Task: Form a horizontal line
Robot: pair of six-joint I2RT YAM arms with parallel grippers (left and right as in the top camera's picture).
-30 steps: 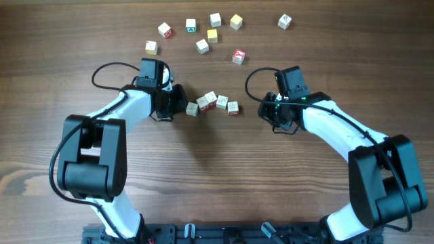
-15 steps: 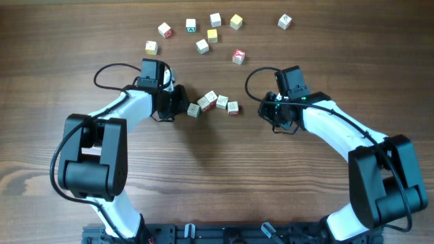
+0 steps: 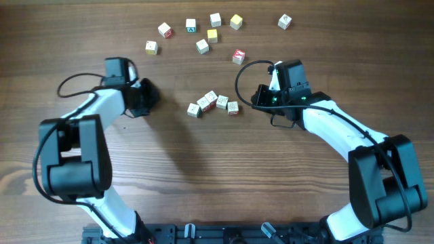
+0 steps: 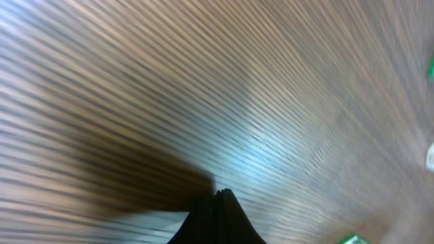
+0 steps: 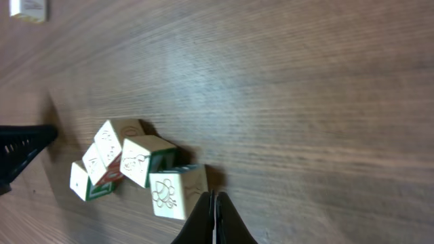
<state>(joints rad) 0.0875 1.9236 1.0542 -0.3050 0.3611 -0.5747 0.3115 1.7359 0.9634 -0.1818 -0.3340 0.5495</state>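
Where the horizontal line (image 3: 212,103) ends rightward, the right end effector (image 3: 256,97) hovers near.

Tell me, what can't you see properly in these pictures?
- Left wrist view: the whole picture is blurred. The green bit at the bottom edge cannot be identified.
- Overhead view: the prints on the scattered cubes are too small to read.
- Right wrist view: the cluster of cubes overlap, so the nearer ones hide the faces of those behind.
- Right wrist view: a lone cube is cut off by the top edge.
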